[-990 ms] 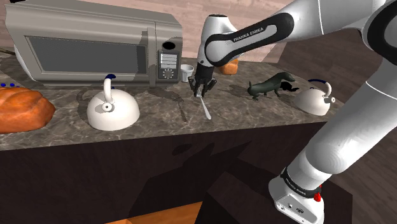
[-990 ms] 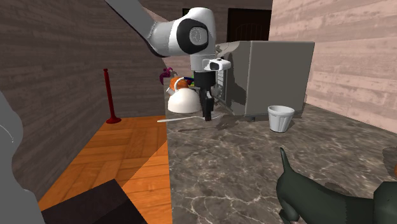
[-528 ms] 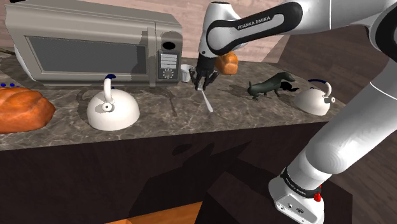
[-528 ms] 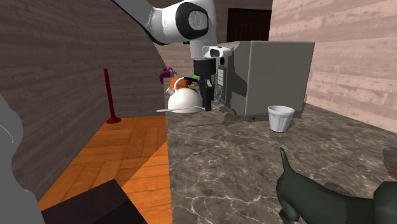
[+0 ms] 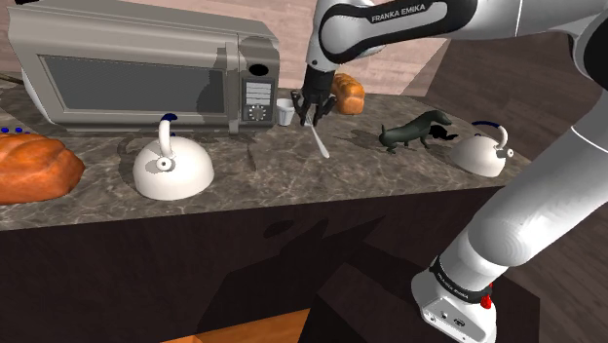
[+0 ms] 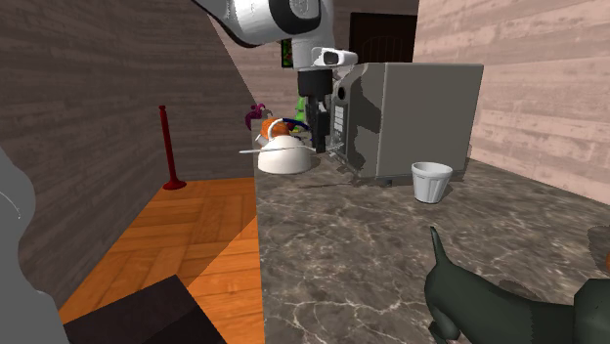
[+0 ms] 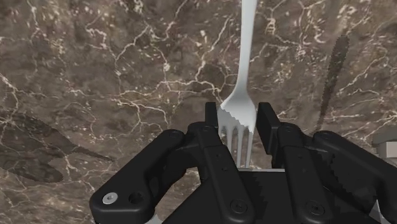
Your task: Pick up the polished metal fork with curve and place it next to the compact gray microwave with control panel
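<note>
I noted tool [image 5: 310, 109] clamped on fork [image 5: 319, 143], held above worktop [image 5: 273, 180]; bare marble beneath. Microwave [image 5: 146, 73] and white cup [image 5: 285, 111] stood close beside, bread loaf [image 5: 348, 93] just behind.

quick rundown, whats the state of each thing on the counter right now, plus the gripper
gripper: shut on the fork
fork: clasped at the tines, held clear of the counter
microwave: door closed
kettle by the microwave: upright
kettle by the figurine: upright
cup: upright beside the microwave
animal figurine: standing on its feet
</note>
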Controlling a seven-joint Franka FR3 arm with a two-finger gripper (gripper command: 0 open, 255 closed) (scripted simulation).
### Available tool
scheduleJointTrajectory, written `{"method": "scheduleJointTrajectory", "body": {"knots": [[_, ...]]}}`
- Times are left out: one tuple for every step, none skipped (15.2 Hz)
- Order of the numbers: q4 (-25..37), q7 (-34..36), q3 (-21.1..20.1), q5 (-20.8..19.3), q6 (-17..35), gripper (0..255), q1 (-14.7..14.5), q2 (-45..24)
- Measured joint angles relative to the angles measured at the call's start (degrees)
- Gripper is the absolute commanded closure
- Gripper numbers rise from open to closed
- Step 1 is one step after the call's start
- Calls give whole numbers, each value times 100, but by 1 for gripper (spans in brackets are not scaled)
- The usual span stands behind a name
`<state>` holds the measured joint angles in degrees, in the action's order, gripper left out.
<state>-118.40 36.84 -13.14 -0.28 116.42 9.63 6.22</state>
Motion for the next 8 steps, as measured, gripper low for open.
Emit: {"method": "scheduleJointTrajectory", "body": {"knots": [[43, -12, 6, 8, -75, 255, 2, 33], [121, -17, 8, 12, -168, 255, 3, 48], [172, -17, 7, 17, -239, 255, 1, 69], [236, -18, 7, 19, -311, 255, 1, 76], [288, -14, 5, 25, -388, 255, -3, 102], [370, -24, 10, 25, -467, 255, 1, 100], [430, -21, 8, 28, -540, 255, 0, 113], [513, -18, 7, 28, -624, 255, -2, 113]]}}
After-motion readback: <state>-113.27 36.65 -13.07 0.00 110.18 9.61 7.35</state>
